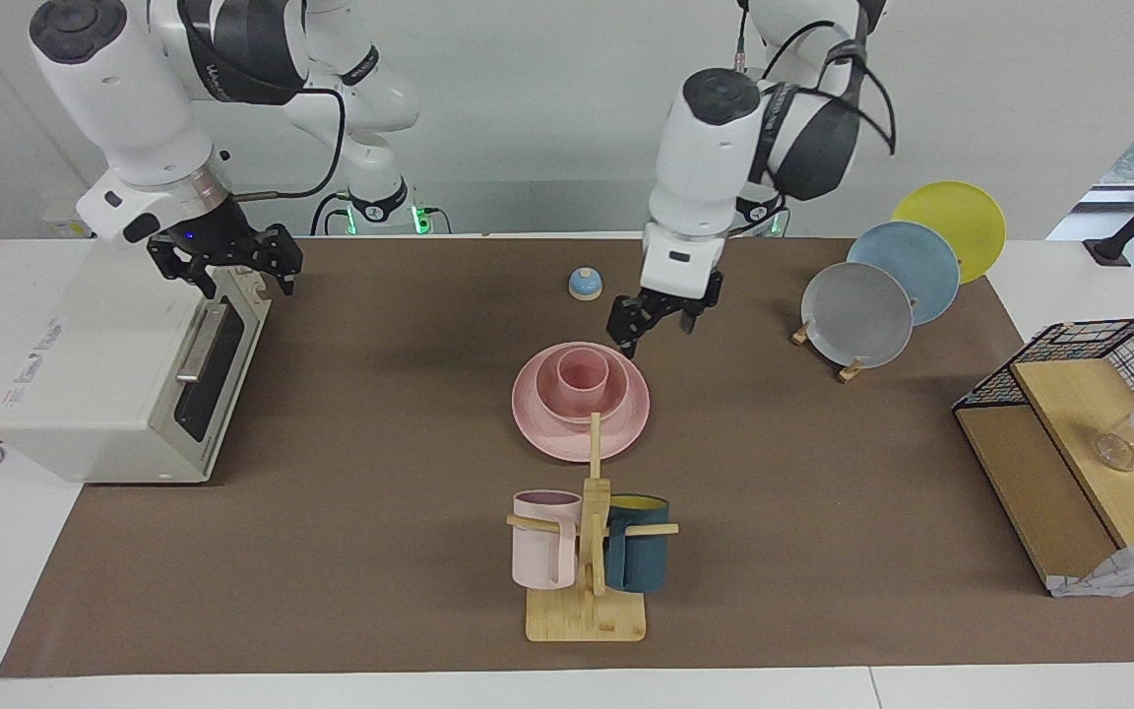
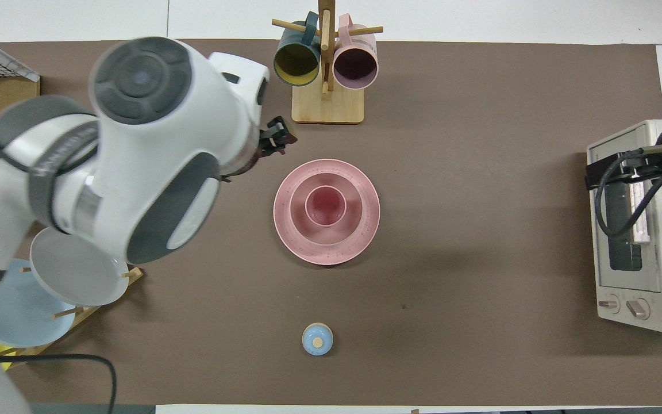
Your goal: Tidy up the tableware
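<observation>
Left gripper point(image 1: 662, 323) hung spread and empty above mat near the matte pink plate point(image 1: 626, 428); round bowl point(image 1: 616, 399) and tapered cup point(image 1: 582, 379) nested mid-table. Right gripper point(image 1: 232, 266) waited over toaster oven point(image 1: 104, 374), open and empty.

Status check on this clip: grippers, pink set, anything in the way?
Left gripper open, empty, up beside the pink stack. Right gripper waits over the toaster oven. Cup in bowl on plate. Nothing in the way.

- Pink set: one plate point(image 1: 582, 433), one bowl point(image 1: 567, 406), one cup point(image 1: 582, 376).
- Racked plates: three, namely grey point(image 1: 855, 314), blue point(image 1: 907, 271), yellow point(image 1: 956, 222).
- Mugs with handles: two, namely pink point(image 1: 544, 540), teal point(image 1: 638, 544).
- Toaster ovens: one point(image 1: 109, 379).
- Grippers: two, namely left point(image 1: 661, 320), right point(image 1: 227, 261).
</observation>
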`<state>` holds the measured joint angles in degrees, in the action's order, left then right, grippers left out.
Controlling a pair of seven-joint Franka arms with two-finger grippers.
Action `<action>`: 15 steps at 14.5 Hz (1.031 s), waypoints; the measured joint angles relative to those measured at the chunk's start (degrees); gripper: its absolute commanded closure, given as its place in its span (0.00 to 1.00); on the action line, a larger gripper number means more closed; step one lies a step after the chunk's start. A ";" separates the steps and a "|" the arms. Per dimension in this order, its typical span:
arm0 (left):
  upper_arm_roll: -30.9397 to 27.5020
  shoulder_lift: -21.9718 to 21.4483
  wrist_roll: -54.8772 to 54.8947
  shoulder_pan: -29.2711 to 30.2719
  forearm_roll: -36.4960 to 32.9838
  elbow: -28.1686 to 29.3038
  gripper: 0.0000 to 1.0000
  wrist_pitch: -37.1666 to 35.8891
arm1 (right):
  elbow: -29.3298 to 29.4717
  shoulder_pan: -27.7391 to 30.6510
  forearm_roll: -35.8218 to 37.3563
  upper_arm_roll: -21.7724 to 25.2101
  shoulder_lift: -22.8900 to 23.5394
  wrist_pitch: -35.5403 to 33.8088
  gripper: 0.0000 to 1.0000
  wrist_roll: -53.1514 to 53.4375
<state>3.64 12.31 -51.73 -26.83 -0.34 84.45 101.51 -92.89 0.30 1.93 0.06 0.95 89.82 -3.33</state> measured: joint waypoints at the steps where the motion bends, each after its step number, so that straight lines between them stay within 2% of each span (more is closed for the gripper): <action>1: -0.07 -1.76 3.68 2.10 0.07 0.01 0.00 -2.31 | 0.47 0.02 0.00 0.10 -0.03 -0.31 0.00 0.00; 4: -0.29 -5.73 16.05 8.83 0.17 0.13 0.00 -7.96 | 0.96 0.03 0.00 0.48 -0.29 -0.64 0.00 0.00; 9: -0.50 -8.99 38.99 21.46 0.28 2.23 0.00 -13.61 | 0.95 0.02 0.00 0.44 -0.33 -0.93 0.00 0.00; 11: -0.52 -10.27 43.17 24.19 0.37 5.16 0.00 -13.32 | 0.95 0.02 0.00 0.44 -0.33 -0.94 0.00 0.00; 15: -0.07 -12.04 43.80 24.60 0.40 9.14 0.00 -11.07 | 0.95 0.02 0.00 0.44 -0.33 -0.94 0.00 0.00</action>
<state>3.57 0.27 -7.94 -2.24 0.06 93.60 90.44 -91.94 0.32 1.93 0.50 0.63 88.88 -3.33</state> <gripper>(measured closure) 0.000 0.000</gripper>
